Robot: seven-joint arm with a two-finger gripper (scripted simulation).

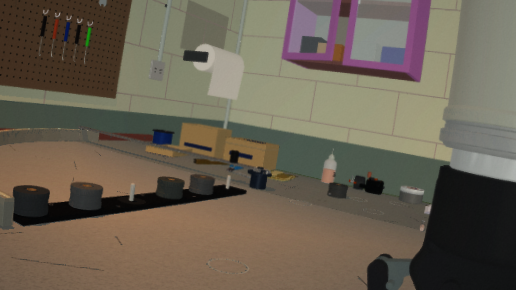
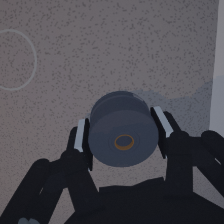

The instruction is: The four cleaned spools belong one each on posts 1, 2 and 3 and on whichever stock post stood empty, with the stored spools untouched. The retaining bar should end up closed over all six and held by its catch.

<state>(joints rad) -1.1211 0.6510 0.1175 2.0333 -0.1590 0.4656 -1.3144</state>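
Four grey spools sit on the black post rack (image 1: 125, 202), while two white posts (image 1: 132, 191) (image 1: 228, 181) stand bare, one in the middle and one at the right end. I grip a grey spool (image 2: 123, 129) with an orange-rimmed bore in my gripper (image 2: 123, 135), over the speckled table. A pale ring mark (image 2: 15, 59) lies on the table to its far left. The retaining bar's grey end piece (image 1: 6, 211) stands at the rack's left end. My arm's body (image 1: 470, 165) fills the right of the side camera's picture, and the bottom edge cuts off the gripper's fingers there.
Cardboard boxes (image 1: 227, 145) sit along the back wall with a blue spool (image 1: 163, 136), a dark blue cup (image 1: 259, 178), a bottle (image 1: 328, 168), and a dark spool (image 1: 337, 190) and a white spool (image 1: 411, 194). Another ring mark (image 1: 227, 266) lies on the near table.
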